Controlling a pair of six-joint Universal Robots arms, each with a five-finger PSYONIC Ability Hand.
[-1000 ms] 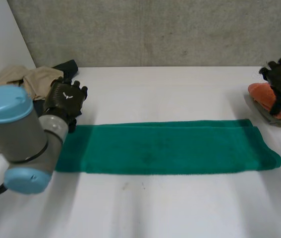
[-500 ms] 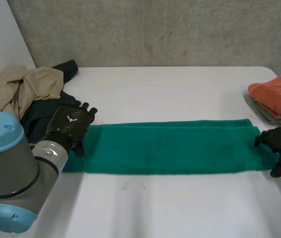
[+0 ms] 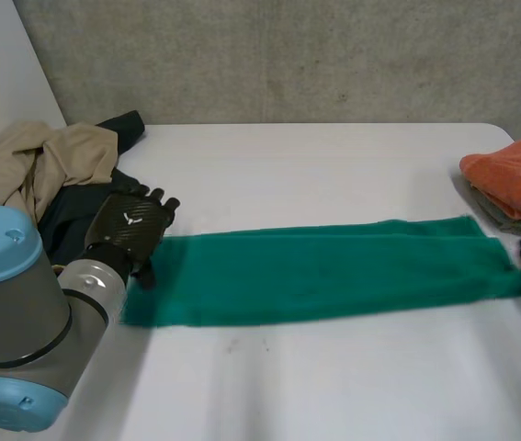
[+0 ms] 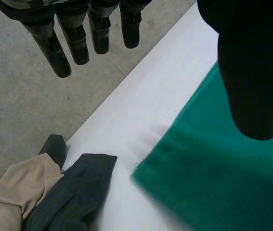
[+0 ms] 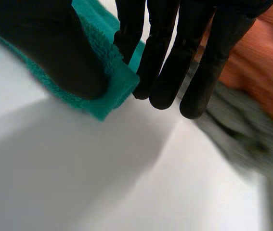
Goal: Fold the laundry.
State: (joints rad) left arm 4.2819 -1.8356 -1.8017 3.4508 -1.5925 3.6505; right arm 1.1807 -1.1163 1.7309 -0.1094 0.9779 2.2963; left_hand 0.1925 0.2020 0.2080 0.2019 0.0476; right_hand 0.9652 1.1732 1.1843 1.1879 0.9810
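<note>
- Green towel [image 3: 315,276] on the table [image 3: 334,386]: the right wrist view shows my right hand [image 5: 54,48] pinching its corner.
- Over the other end, my left hand [image 4: 252,72] is spread.

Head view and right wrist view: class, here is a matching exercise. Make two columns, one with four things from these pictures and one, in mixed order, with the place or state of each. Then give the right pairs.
Things
1. green towel
2. orange towel
3. beige cloth
4. right hand

Places or states
A. crumpled at the left end of the table
B. pinching a towel's corner
C. folded, on a grey towel
D. laid in a long strip across the table

Pairs: 1-D, 2-C, 3-A, 4-B
</note>
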